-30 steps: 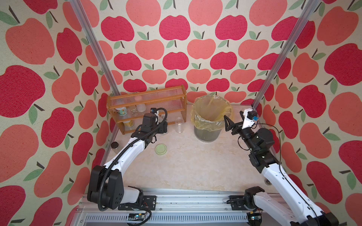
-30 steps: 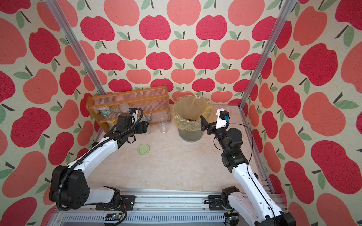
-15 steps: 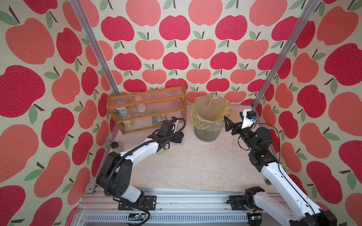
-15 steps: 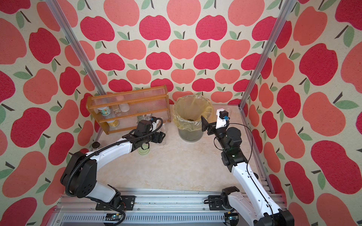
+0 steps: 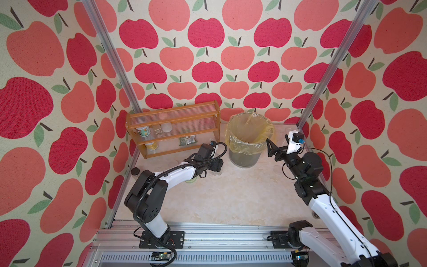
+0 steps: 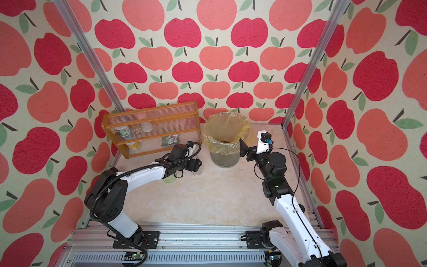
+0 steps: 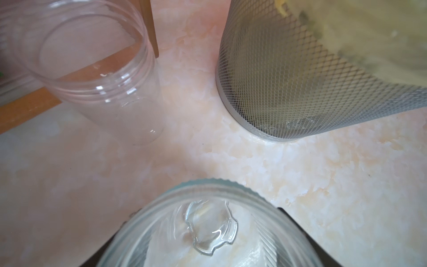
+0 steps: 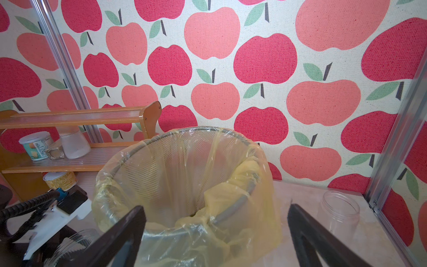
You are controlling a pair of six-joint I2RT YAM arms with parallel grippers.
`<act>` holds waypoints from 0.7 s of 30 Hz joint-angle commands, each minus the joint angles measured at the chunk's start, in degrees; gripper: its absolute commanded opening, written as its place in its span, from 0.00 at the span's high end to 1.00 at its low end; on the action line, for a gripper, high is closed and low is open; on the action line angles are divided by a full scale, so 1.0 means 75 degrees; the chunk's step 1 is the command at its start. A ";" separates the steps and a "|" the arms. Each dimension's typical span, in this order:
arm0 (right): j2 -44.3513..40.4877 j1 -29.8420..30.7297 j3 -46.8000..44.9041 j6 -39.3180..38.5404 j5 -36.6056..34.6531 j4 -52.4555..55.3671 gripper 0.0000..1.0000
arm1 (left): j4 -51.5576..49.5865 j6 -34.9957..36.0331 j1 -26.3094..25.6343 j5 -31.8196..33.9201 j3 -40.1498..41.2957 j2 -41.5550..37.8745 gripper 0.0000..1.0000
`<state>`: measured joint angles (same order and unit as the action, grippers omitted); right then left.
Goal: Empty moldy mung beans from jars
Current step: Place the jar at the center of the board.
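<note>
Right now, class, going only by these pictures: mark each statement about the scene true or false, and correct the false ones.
1. The left gripper holds a ribbed glass jar. True.
2. That jar is full of mung beans. False: it looks empty. The mung beans lie in the yellow bag that lines the mesh bin.
3. The right gripper is open and holds nothing. True.
4. The clear plastic jar beside the wooden rack has its lid on. False: its mouth is open, and it looks empty.
</note>
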<state>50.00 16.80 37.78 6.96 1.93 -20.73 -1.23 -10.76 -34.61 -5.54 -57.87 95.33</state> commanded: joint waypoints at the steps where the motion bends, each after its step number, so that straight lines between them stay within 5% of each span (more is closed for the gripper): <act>1: -0.0093 -0.0049 -0.0020 -0.0061 -0.0104 0.0203 0.01 | 0.0337 0.0035 -0.0111 0.0046 -0.0318 0.0089 0.28; 8: -0.0023 -0.0072 -0.0009 0.0008 -0.0091 0.0253 0.01 | 0.0332 0.0220 -0.0156 0.0362 -0.0263 -0.0172 0.18; 10: -0.0022 -0.0072 -0.0010 0.0018 -0.0104 0.0257 0.01 | 0.0179 0.0291 -0.0187 0.0376 -0.0342 -0.0215 0.00; 21: 0.0025 -0.0083 0.0002 0.0059 -0.0098 0.0223 0.01 | -0.0149 0.0580 -0.0422 0.0678 -0.0511 -0.0655 0.00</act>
<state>50.15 16.69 37.78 7.01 1.96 -19.35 -1.08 -7.79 -37.56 -2.28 -59.83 92.99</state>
